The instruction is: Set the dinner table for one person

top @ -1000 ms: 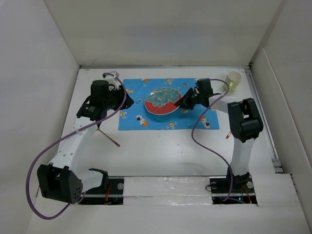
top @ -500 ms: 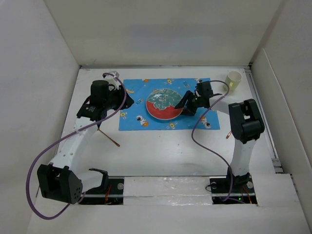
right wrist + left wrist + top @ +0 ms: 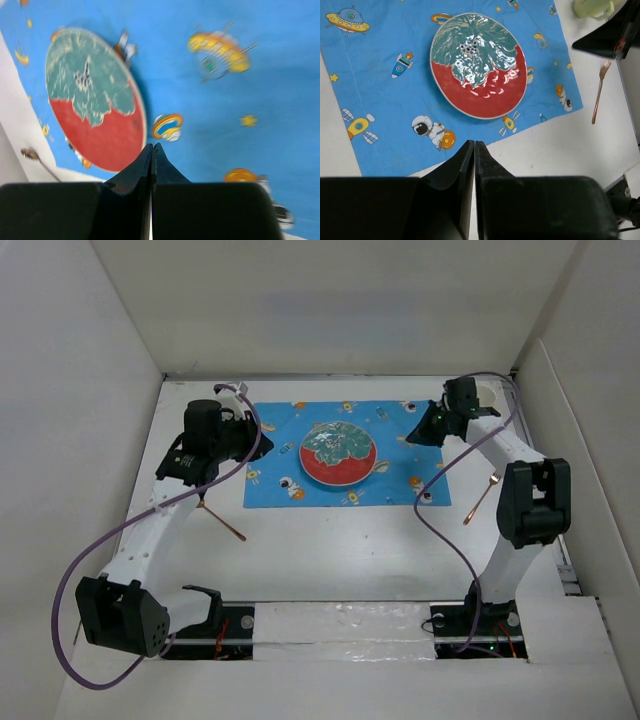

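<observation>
Left jaws pressed together w/ nothing between; red-green plate (image 3: 478, 65) lies just ahead of them on blue placemat (image 3: 380, 95). Right jaws also closed & empty, plate ahead-left. Blue placemat is under both jaws

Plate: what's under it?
The plate sits on the blue placemat, which lies on the white table. The patch of mat beneath the plate is covered, so anything there cannot be seen.

The left arm (image 3: 150, 530) and right arm (image 3: 497, 560) are white tubes joined by chunky black motor blocks, mounted at the near edge of the table (image 3: 330, 550). A purple cable (image 3: 68, 583) loops loosely beside each. The fingers (image 3: 452, 172) are matt black tapered wedges
</observation>
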Tool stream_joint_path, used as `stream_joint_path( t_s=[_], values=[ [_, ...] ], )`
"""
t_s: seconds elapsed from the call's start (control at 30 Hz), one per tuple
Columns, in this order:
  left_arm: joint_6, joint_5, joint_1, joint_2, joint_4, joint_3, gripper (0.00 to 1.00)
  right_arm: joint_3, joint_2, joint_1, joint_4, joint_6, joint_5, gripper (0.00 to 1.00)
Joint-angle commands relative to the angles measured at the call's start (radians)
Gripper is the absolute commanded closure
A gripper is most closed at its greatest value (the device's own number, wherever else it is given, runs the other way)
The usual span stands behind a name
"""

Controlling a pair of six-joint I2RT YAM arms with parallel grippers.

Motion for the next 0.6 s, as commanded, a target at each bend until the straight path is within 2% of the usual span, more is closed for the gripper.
stream_joint_path(
  t_s=[0.0,0.03,0.1,0.13,0.17,0.2,0.23,0.27,0.57],
  values=[
    [0.032,0.051,0.001,-0.012,0.040,0.028,0.97,0.085,-0.071,-0.098,-0.035,-0.037,0.110,1.00],
    [0.033,0.057,0.001,-0.026,0.056,0.011,0.90,0.115,-0.075,-0.126,-0.038,-0.028,0.160,1.00],
    [0.036,0.077,0.001,-0.043,0.070,-0.006,0.83,0.143,-0.084,-0.178,-0.040,0.007,0.177,1.00],
    [0.039,0.083,0.001,-0.044,0.077,-0.015,0.77,0.151,-0.091,-0.224,-0.034,0.024,0.205,0.95],
    [0.042,0.083,-0.008,-0.046,0.078,-0.016,0.75,0.162,-0.094,-0.246,-0.008,0.041,0.211,0.87],
    [0.050,0.079,-0.008,-0.047,0.078,-0.021,0.73,0.169,-0.091,-0.267,-0.003,0.073,0.217,0.67],
    [0.052,0.072,-0.023,-0.049,0.081,-0.027,0.70,0.178,-0.081,-0.302,0.005,0.090,0.245,0.57],
    [0.053,0.068,-0.042,-0.055,0.087,-0.035,0.69,0.218,-0.060,-0.331,-0.001,0.148,0.268,0.42],
    [0.048,0.051,-0.042,-0.093,0.090,-0.078,0.67,0.365,0.098,-0.375,-0.035,0.252,0.411,0.40]
  ],
)
